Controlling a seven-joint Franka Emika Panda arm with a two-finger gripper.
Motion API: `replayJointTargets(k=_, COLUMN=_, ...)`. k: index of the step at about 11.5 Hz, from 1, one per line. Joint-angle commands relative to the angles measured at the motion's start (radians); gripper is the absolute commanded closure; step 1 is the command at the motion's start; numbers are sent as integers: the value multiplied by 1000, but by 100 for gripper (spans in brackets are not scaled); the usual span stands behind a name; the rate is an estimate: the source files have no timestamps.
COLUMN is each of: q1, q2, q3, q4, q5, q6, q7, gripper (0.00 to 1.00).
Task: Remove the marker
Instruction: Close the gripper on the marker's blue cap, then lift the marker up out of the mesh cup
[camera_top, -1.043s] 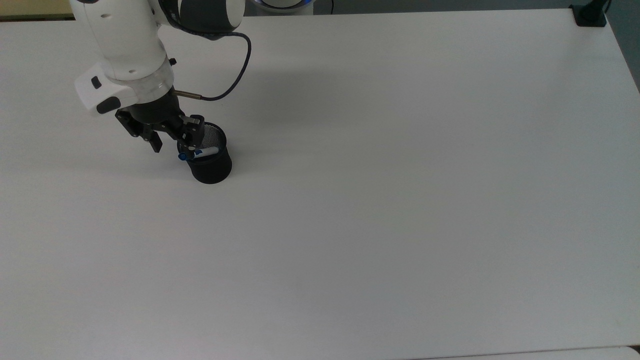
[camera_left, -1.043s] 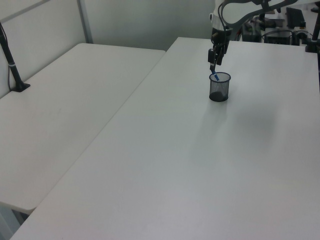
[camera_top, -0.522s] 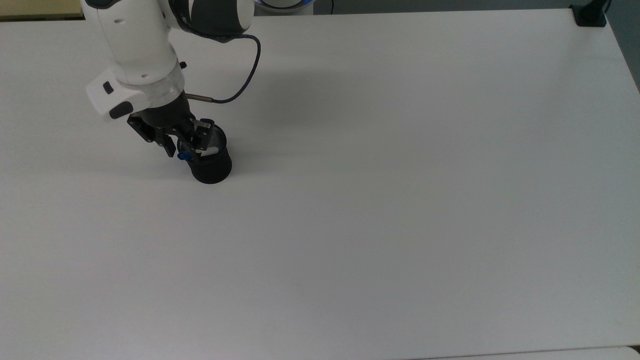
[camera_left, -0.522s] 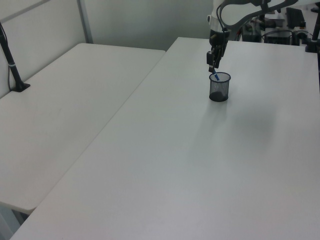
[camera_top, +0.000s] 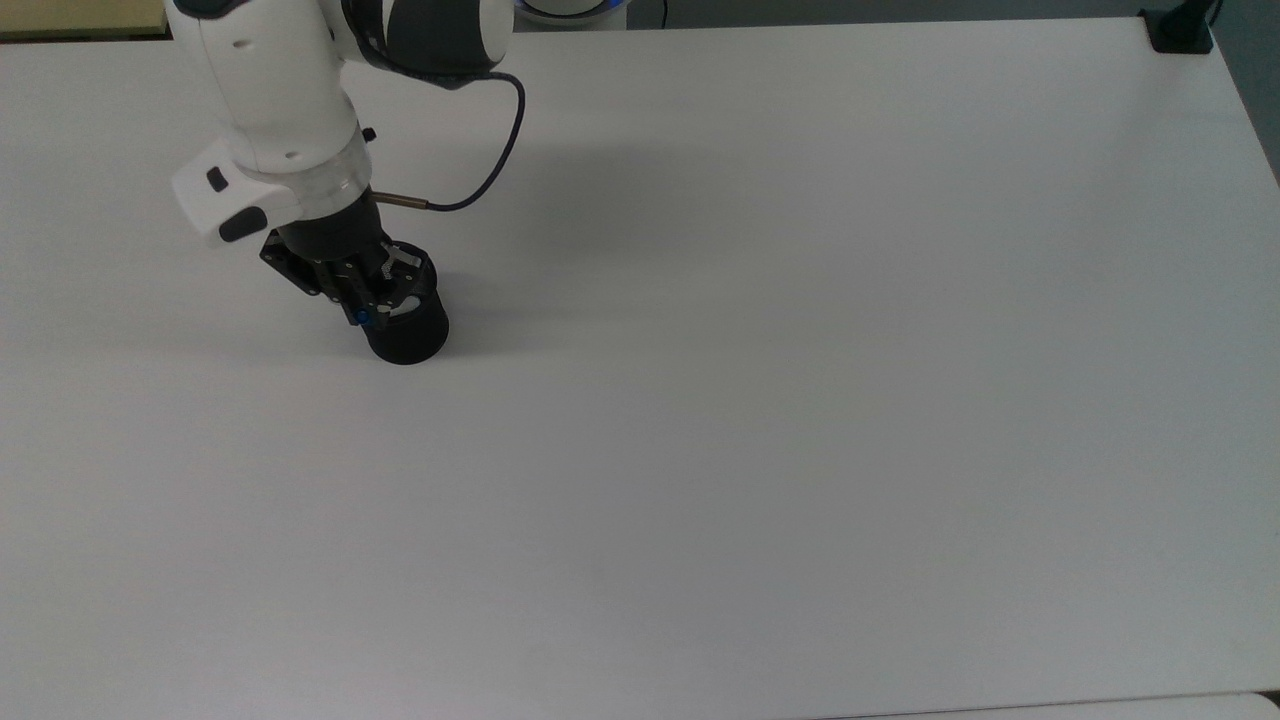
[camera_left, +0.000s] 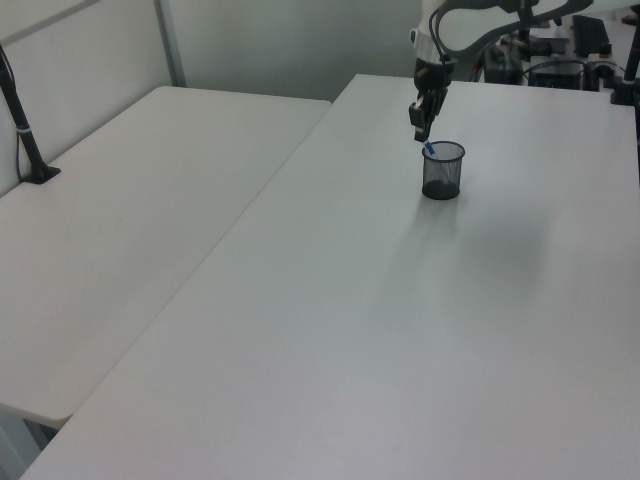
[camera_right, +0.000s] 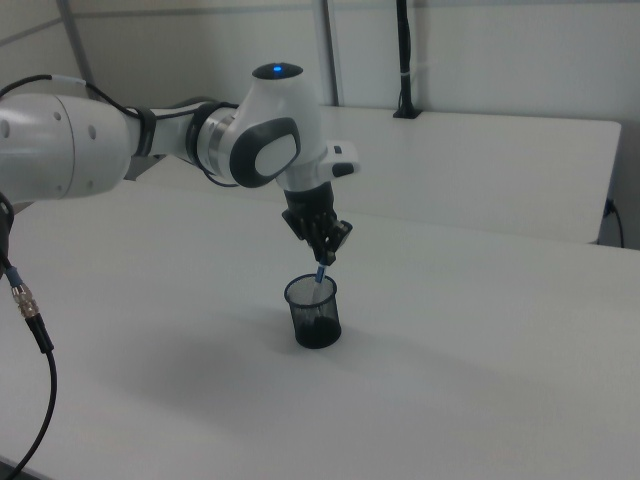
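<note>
White table (camera_top: 800, 400), gripper (camera_right: 322, 258) pinching marker (camera_right: 320, 277) above mesh cup (camera_right: 314, 312), no legible label

Arm reached down at the top view's far left, wrist tilted, tool (camera_right: 322, 257) pointed downward with fingers pinched together.

A lab: bare white tables (camera_top: 800, 400), robot arm (camera_right: 150, 140), clamped camera posts (camera_left: 25, 130)

A broad, plain white rectangular table (camera_top: 800, 400) carries a single black wire-mesh cylindrical cup (camera_top: 408, 335) standing upright near the top view's upper left. A black clamp base (camera_top: 1180, 30) sits at the table's far corner in the top view's upper right.
</note>
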Motion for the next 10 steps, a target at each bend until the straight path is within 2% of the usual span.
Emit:
replayJointTargets(k=1, q1=-1, q2=-35, q3=-3, q4=55, q5=39, q6=-2, q7=8, gripper=91)
replayJointTargets(k=4, q1=10, q2=-87, q3=-3, q4=144, q5=103, q6=-128, q7=11, gripper=91)
replayJointTargets(k=6, q1=29, q2=-110, q3=0, q4=173, q5=118, q6=-230, q7=47, gripper=91)
replayJointTargets(k=8, q1=97, q2=-102, q3=23, q4=173, q5=117, q6=-308, q7=89, gripper=91)
replayJointTargets(k=10, q1=173, q2=-52, q3=31, q4=143, q5=115, q6=-311, q7=126, gripper=91)
